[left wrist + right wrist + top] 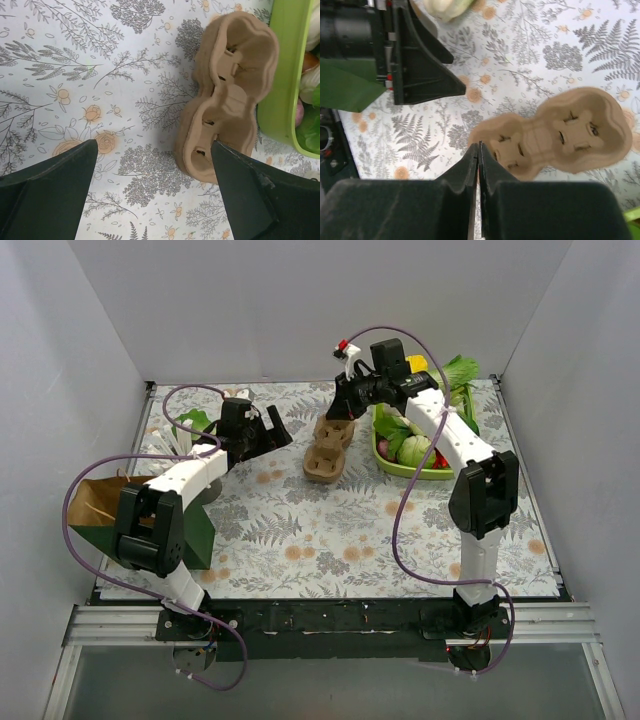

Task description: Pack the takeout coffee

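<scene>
The takeout coffee cannot be made out for certain in any view. Both wells of the cardboard carrier [328, 447] are empty and neither arm holds a cup. So the relation the next move depends on, which way the cup lies from the fingers, cannot be read here.

The only candidate is a pale object, cut off at the right edge of the left wrist view. It lies right of the vegetable tray, mostly hidden from overhead by the right arm. Whether it is the cup, I cannot tell. If it is the cup, my judgement is that the right arm is nearer.

The left gripper [152, 145] is spread wide and empty, hovering at 9 o'clock of the carrier [230, 95] and aimed towards it. The right gripper [478, 147] is closed on nothing. Its tips appear over the rim of one well of the carrier [555, 137], but do not touch it.

Seen from overhead, the carrier's long axis runs about 12 to 6, tipped slightly towards 1 and 7. A green tray of vegetables [400, 468] sits just beside it at 3 o'clock. An open green bag [95, 500] stands at 8 o'clock, partly behind the left arm.
</scene>
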`<state>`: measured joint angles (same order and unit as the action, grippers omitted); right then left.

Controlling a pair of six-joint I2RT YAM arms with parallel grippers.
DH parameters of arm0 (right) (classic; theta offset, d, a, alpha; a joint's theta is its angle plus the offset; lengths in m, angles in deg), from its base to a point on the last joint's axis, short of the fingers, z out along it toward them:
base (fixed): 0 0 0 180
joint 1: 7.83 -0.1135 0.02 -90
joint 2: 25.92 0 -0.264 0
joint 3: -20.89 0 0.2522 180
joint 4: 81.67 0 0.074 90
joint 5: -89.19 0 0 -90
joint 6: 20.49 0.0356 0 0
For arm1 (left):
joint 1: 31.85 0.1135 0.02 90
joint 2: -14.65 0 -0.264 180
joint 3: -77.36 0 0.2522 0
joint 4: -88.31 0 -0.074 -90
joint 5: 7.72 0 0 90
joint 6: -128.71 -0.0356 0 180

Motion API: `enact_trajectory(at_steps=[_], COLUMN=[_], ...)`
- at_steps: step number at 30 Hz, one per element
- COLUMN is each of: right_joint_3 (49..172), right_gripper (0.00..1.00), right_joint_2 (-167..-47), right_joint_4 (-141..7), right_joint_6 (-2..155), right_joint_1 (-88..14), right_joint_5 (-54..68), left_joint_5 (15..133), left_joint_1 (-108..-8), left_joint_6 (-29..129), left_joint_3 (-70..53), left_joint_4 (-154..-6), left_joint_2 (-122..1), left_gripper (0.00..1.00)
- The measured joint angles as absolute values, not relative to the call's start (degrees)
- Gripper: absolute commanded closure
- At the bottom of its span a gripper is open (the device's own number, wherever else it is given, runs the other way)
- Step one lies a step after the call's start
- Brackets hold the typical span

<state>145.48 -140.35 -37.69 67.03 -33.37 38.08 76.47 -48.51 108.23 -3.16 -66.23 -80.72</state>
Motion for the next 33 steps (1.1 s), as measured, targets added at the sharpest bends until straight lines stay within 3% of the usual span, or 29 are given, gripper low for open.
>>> enact_trajectory(at_steps=[1, 3, 10, 22, 29, 33], right_joint_3=[145.5, 145.3, 144.4, 151.1, 150.9, 148.1], right_gripper=[0.54, 0.45, 0.44, 0.5, 0.51, 0.52], right_joint_2=[-140.4, -140.4, -141.3, -151.2, -150.8, -146.5], right_joint_4=[-37.5, -37.3, -35.8, -28.7, -26.5, -25.5], right_joint_6=[66.8, 66.8, 67.7, 55.3, 52.3, 52.5], right_joint_1=[-33.8, -34.7, -36.8, -36.8, -36.7, -35.0], right_joint_5=[36.5, 32.7, 22.1, 19.4, 18.3, 18.4], left_joint_5=[76.1, 75.4, 74.5, 68.8, 60.8, 58.4], left_joint_1=[-48.5, -48.5, -48.6, -48.6, -49.3, -51.1], left_joint_6=[108.2, 108.2, 106.6, 98.4, 93.3, 89.7], left_joint_3=[-3.2, -3.2, -3.2, -2.6, -2.9, -10.2], left_joint_4=[-66.4, -66.6, -66.4, -66.0, -67.0, -66.4], left_joint_2=[-80.7, -80.6, -78.5, -72.7, -74.1, -81.9], left_gripper=[0.02, 0.02, 0.02, 0.02, 0.11, 0.24])
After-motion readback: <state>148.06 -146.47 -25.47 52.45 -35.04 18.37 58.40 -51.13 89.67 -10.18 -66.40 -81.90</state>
